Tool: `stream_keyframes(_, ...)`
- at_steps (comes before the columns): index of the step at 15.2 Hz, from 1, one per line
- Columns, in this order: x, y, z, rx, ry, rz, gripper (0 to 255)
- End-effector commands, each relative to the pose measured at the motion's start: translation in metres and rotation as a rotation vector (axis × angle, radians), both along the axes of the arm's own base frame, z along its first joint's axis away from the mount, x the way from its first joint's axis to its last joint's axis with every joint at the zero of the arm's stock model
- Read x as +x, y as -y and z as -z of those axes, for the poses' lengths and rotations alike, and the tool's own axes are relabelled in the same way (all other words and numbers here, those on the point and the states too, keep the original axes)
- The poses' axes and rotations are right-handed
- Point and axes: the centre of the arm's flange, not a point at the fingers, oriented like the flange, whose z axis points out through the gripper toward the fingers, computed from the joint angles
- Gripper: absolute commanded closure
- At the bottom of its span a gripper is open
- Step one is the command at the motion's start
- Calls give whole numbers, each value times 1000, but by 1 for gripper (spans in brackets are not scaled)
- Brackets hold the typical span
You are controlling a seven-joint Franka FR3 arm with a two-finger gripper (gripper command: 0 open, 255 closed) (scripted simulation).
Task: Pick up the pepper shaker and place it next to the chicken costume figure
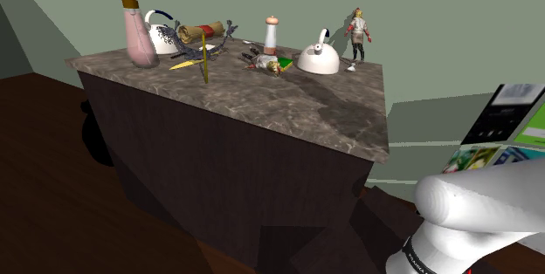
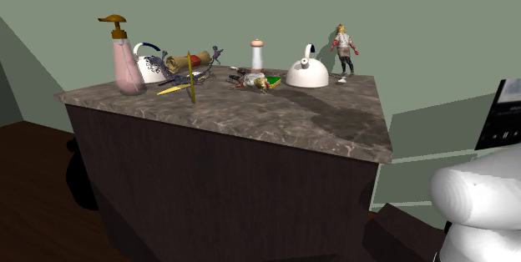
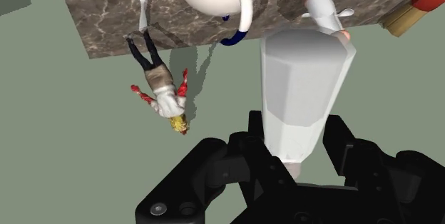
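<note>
The main risk is to the chicken costume figure point(image 1: 358, 37). It stands upright on thin legs near the far right corner of the surface point(image 1: 288, 111), and the wrist view puts it right at the edge. The pepper shaker point(image 3: 307, 90) hangs high above: its white rounded end dips in at the top edge of the shoulder view, right of middle, almost straight over the figure. A plain descent would likely knock the figure down or off the edge. The white kettle point(image 1: 319, 59) sits just beside the figure toward the frame's left, leaving a tight gap, and the other side is close to the corner. The shaker is gripped by its narrow end with the broad faceted body sticking out, so it may tilt or slip, or topple if let go too high. The claw point(image 3: 296, 137) is partly closed, its two black fingers clasping that narrow end, and it touches nothing else.
</note>
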Motion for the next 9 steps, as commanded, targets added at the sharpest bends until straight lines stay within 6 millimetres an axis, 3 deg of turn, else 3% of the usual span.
stream_keyframes(1, 3, 28, 3, -1, 0, -1, 255)
stream_keyframes(9, 13, 133, 3, -1, 0, -1, 255)
